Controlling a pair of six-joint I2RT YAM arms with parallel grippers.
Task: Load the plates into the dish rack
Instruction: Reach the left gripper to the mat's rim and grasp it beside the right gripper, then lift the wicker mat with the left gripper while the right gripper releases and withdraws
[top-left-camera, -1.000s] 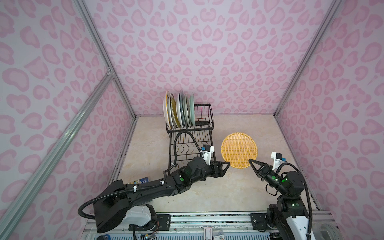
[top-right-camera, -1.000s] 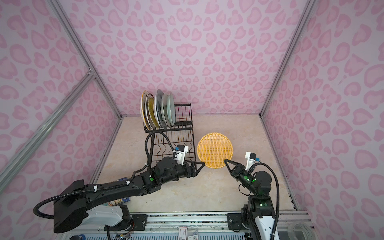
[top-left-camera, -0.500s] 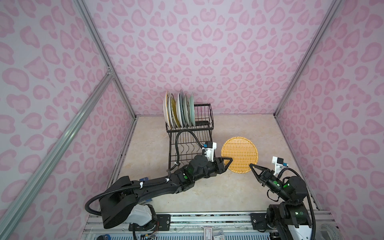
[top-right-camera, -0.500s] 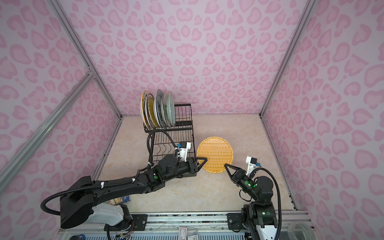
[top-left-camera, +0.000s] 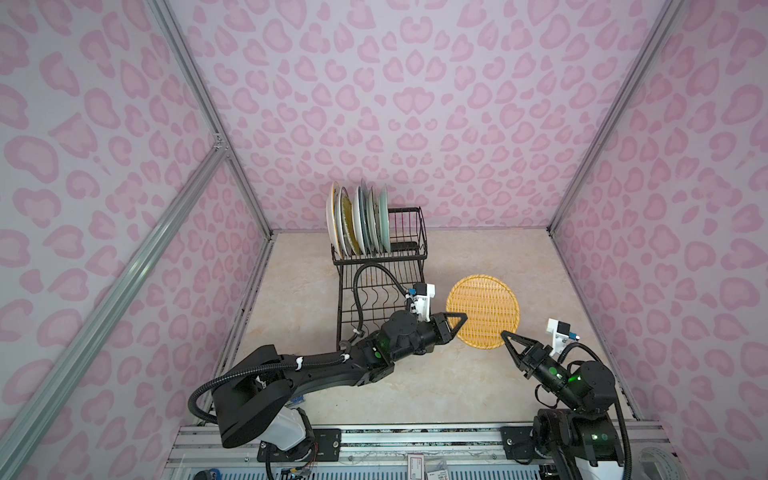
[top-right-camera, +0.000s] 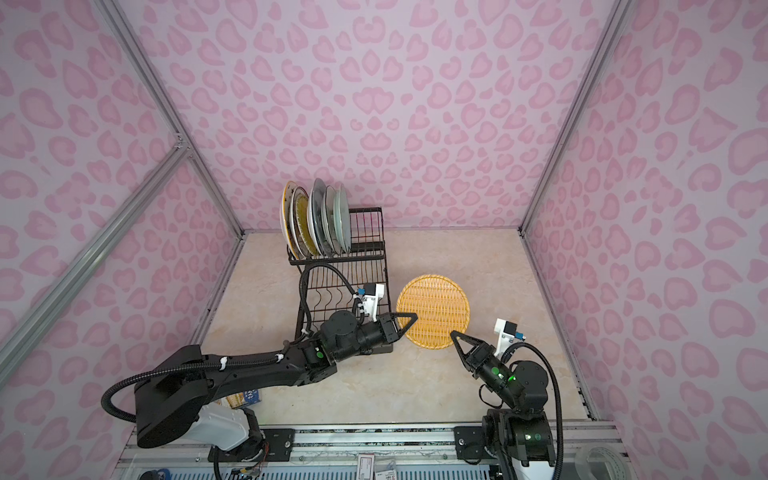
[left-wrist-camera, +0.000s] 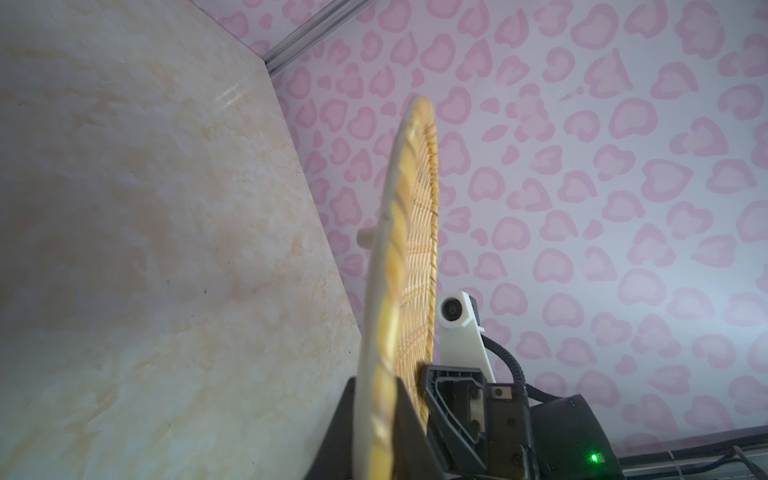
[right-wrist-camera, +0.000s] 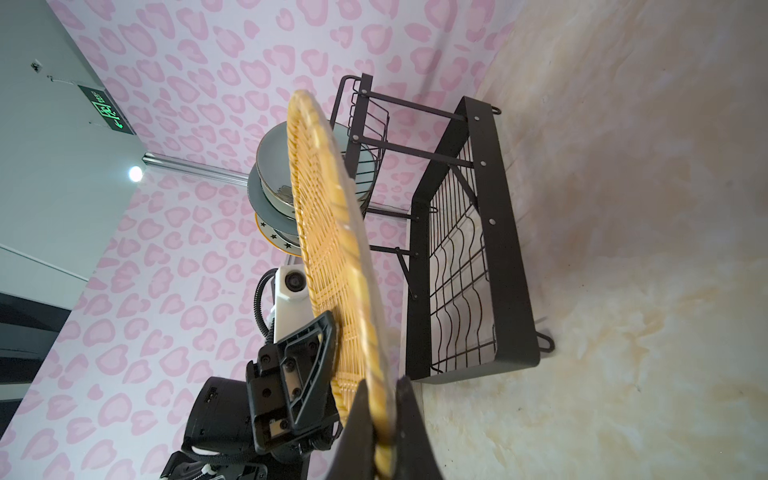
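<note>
We see the woven plate (top-left-camera: 484, 309) right of centre in both top views, just right of the rack's (top-left-camera: 409, 224) lower tray. The left gripper (top-left-camera: 459, 323) reaches in from the lower left and is clamped on the plate's left rim. In the left wrist view the rim sits pinched between its fingers (left-wrist-camera: 340, 440). The right gripper (top-left-camera: 504, 335) comes in from the lower right and is likewise closed tight on the plate's lower right rim. The right wrist view shows that edge wedged between its fingers (right-wrist-camera: 353, 440). The plate hangs well above the table (top-left-camera: 299, 291). Several racked plates (top-left-camera: 359, 220) stand on edge in the raised tier, above centre.
</note>
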